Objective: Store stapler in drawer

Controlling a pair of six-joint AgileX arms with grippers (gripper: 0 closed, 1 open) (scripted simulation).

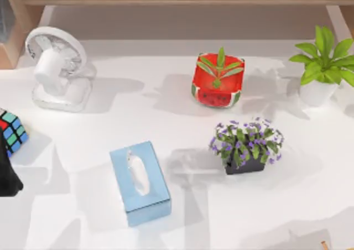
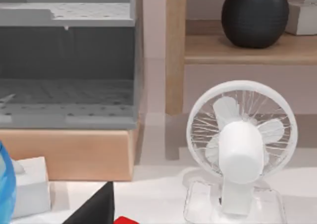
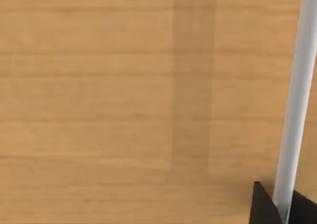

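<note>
We have our left claw [image 2: 99, 209], grip on the stapler unclear, facing the open drawer [image 2: 67, 90] at upper left for storing.

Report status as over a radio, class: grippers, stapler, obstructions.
Left gripper at table's left edge, beside the cube. Stapler: not in sight. Open grey drawer ahead; white fan stands to one side.

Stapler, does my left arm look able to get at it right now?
Can't tell. In the left wrist view no stapler shows, only the cube as a red sliver right beside the left gripper, with nothing between them.
</note>
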